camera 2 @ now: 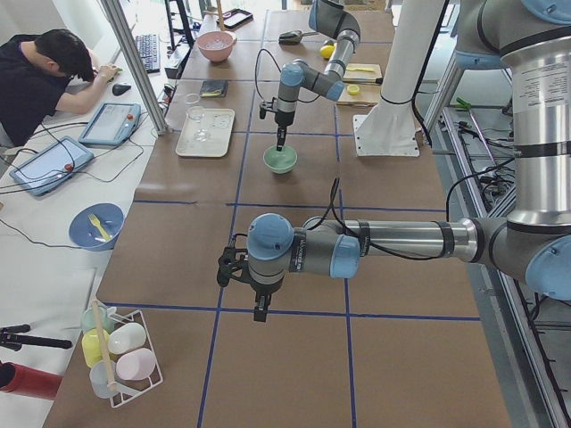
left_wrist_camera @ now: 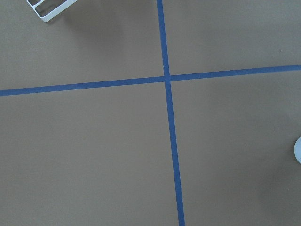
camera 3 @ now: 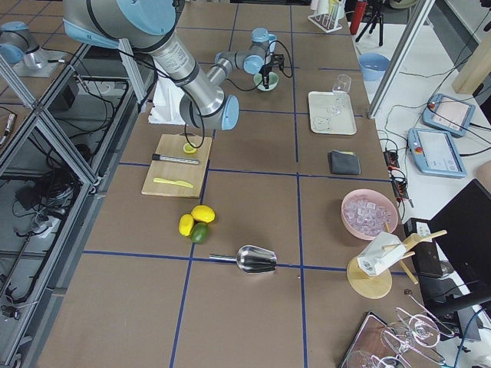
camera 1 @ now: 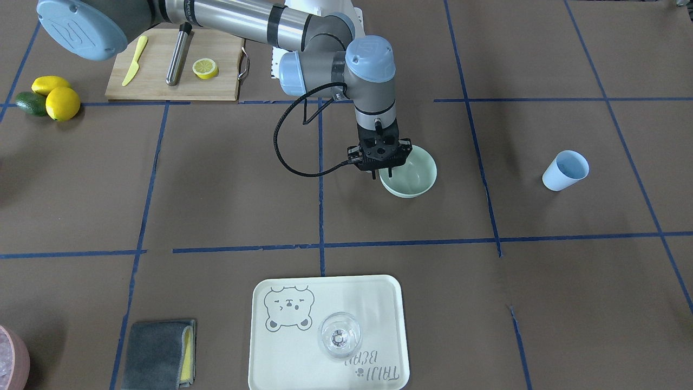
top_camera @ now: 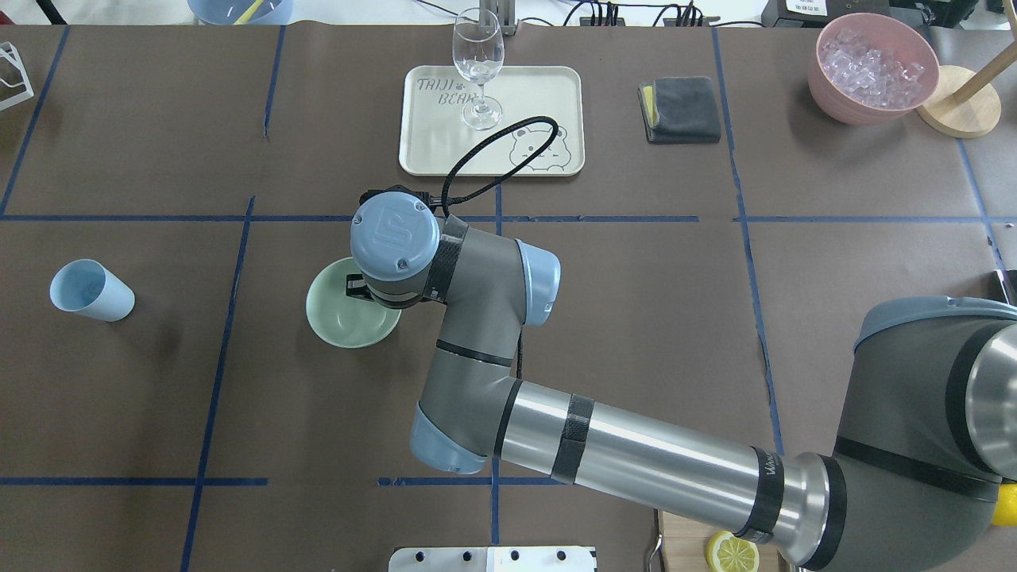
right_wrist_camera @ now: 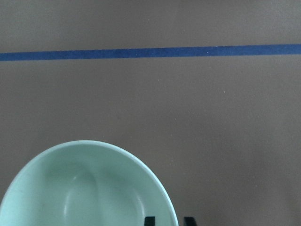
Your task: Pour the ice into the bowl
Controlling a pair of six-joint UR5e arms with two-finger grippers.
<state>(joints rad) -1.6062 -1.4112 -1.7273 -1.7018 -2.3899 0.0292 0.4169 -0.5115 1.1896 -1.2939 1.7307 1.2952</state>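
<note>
My right gripper (camera 1: 381, 174) hangs at the mint-green bowl (camera 1: 426, 183) on the counter (camera 1: 216, 189), jaws slightly apart astride its rim on that arm's side; I see no ice inside. The left gripper (camera 2: 260, 312) sits well apart, jaws wide open.

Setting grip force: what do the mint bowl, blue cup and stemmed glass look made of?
Bowl: likely melamine or matte-glazed ceramic; opaque mint, smooth, no sharp glare. Cup: probably plastic; thin wall, flat pale-blue matte. Stemmed glass: clear glass or acrylic; see-through, bright highlights.
</note>
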